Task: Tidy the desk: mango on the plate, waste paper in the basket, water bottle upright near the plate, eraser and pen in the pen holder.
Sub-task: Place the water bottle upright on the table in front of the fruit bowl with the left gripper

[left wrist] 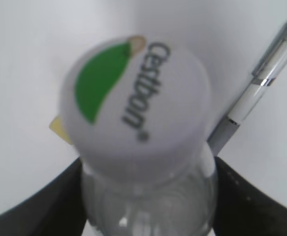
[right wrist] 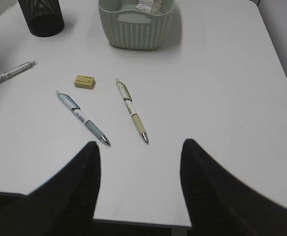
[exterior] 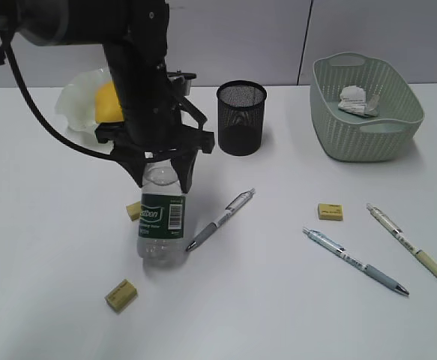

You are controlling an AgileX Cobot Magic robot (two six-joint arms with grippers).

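Observation:
The water bottle (exterior: 162, 221) stands upright on the desk (exterior: 278, 315), its white-green cap (left wrist: 136, 103) filling the left wrist view. My left gripper (exterior: 163, 176) comes down over it, black fingers (left wrist: 35, 216) pressed against both sides of its shoulder. The mango (exterior: 107, 101) lies in the plate (exterior: 74, 101) at the back left. The waste paper (exterior: 357, 101) sits in the basket (exterior: 368, 127). The pen holder (exterior: 241, 118) stands behind the bottle. Three pens (exterior: 222, 219) (exterior: 355, 261) (exterior: 409, 244) and three erasers (exterior: 330, 211) (exterior: 121, 295) (exterior: 133, 210) lie loose. My right gripper (right wrist: 140, 145) hangs open over the desk's front edge.
In the right wrist view two pens (right wrist: 82, 118) (right wrist: 131, 110) and an eraser (right wrist: 84, 81) lie ahead of the fingers, with the basket (right wrist: 133, 32) and pen holder (right wrist: 41, 17) beyond. One pen (left wrist: 254, 88) lies just right of the bottle.

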